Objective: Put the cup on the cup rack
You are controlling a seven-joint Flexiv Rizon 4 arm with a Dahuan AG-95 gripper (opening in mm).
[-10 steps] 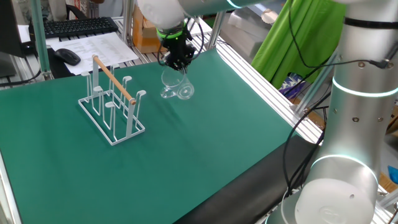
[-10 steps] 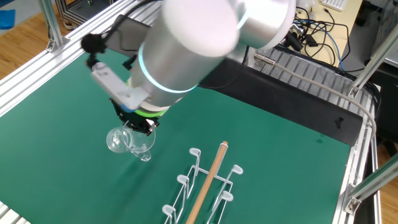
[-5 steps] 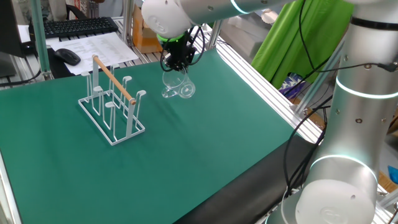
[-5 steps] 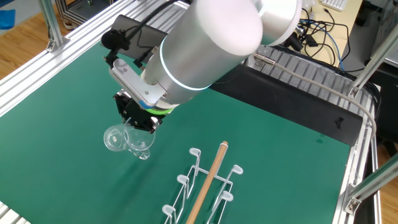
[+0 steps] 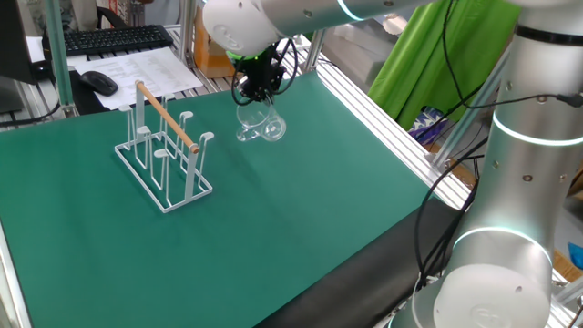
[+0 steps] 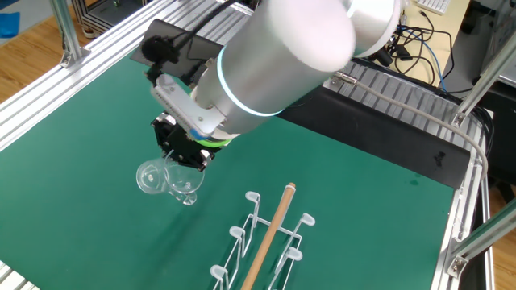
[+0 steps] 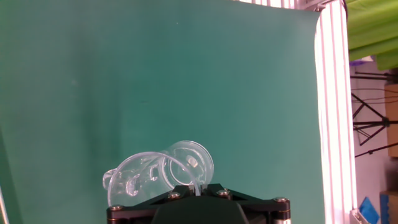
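The cup (image 5: 260,128), a clear glass mug, hangs tilted on its side under my gripper (image 5: 258,97), low over the green mat. The jaws are shut on a thin part of its rim, seen in the hand view at the gripper (image 7: 196,185). The cup (image 7: 163,175) shows its open mouth and its handle at the left. In the other fixed view the cup (image 6: 167,179) sits just below the gripper (image 6: 185,158). The cup rack (image 5: 165,151), white wire with a wooden rod on top, stands apart from the cup, with bare pegs. The cup rack (image 6: 264,239) is cut off by the frame's bottom edge.
An aluminium frame rail (image 5: 383,105) runs along the mat's edge behind the cup. A keyboard (image 5: 117,38), a mouse (image 5: 98,82) and papers lie beyond the mat's far corner. The robot's base (image 5: 510,200) stands at the right.
The gripper has kept its hold on the cup and risen slightly while the wrist turned a little. The cup has barely shifted. The rack has not moved.
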